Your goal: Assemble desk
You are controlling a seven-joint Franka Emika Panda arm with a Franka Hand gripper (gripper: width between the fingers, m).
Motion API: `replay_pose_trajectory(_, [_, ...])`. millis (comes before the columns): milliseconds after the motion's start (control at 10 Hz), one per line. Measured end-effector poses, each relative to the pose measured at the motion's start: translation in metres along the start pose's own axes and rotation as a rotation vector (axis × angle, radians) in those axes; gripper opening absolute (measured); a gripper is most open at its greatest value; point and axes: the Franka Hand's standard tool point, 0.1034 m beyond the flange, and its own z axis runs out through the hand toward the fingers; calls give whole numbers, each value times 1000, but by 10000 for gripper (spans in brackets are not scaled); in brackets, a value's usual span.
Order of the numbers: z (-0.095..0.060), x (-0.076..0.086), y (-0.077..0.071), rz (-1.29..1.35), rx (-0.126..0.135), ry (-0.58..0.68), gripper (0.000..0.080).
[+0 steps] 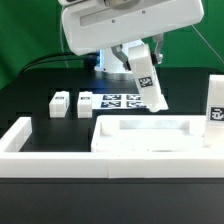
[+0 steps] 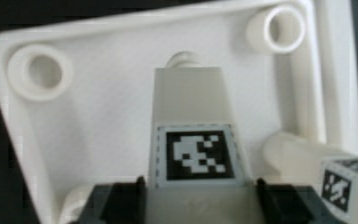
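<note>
wrist view: claw [image 2: 194,203] tight around tagged leg post [image 2: 195,115], over tabletop [image 2: 144,42] middle

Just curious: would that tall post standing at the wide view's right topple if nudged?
Unlikely: the leg post stands upright in the tabletop's corner socket, so a nudge shouldn't tip it. Square sides suggest it wouldn't roll.
</note>
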Motion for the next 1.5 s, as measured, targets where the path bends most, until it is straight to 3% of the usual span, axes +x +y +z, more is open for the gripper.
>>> replay_pose_trajectory(100, [3, 5, 11, -98, -46, 53, 288])
replay_pose_trajectory(300, [-17, 23, 22, -220, -116, 225, 288])
replay_pose_trajectory(400, [-21, 22, 21, -224, -106, 197, 288])
replay_pose_trajectory(800, [-17, 23, 23, -230, -108, 192, 288])
replay_pose_trajectory(1000, [-13, 43, 31, -311, -143, 220, 288])
replay_pose_trajectory(1100, [-15, 50, 30, -329, -146, 231, 288])
replay_pose_trajectory(1400, [-14, 50, 33, -326, -154, 246, 288])
replay_pose_trajectory(1500, [-17, 56, 38, -334, -177, 323, 288])
